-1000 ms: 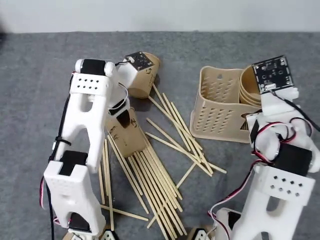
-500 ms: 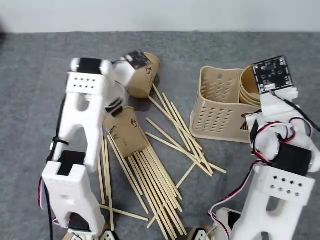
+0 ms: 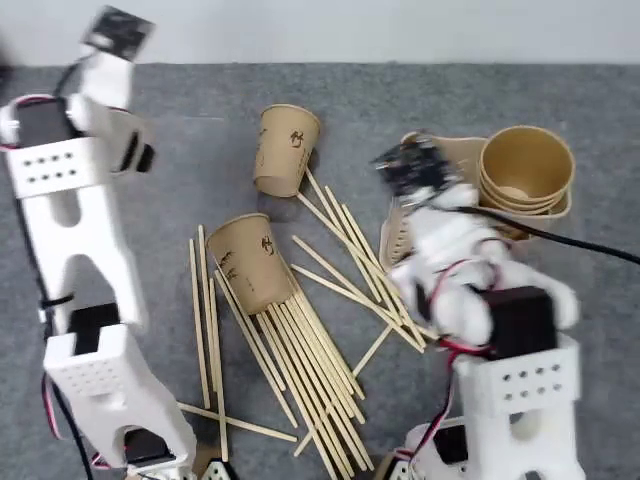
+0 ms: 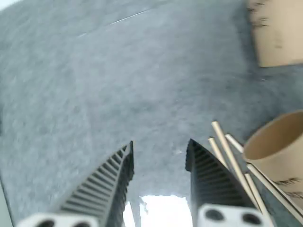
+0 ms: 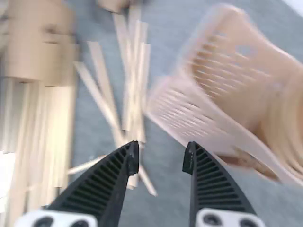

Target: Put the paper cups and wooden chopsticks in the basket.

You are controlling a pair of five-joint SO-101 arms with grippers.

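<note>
Two paper cups lie on their sides on the grey mat, one [image 3: 285, 150] at the back and one [image 3: 250, 262] on a heap of wooden chopsticks [image 3: 305, 350]. The tan basket [image 3: 455, 150] at the right holds a stack of cups [image 3: 525, 170]. My left gripper [image 4: 158, 156] hangs open over bare mat, left of the cups, with the nearer cup [image 4: 279, 146] and chopstick ends [image 4: 227, 144] beside it. My right gripper [image 5: 161, 153] is open and empty above chopsticks [image 5: 128, 90], next to the basket's perforated wall [image 5: 218, 94].
More chopsticks [image 3: 345, 245] fan out between the cups and the basket. Bare mat stretches along the back and far left. The right arm's wrist [image 3: 440, 240] covers the basket's left part.
The left arm has swung away from the nearer cup to the far back left. The right arm has swung left, from the basket's right side to over its left wall.
</note>
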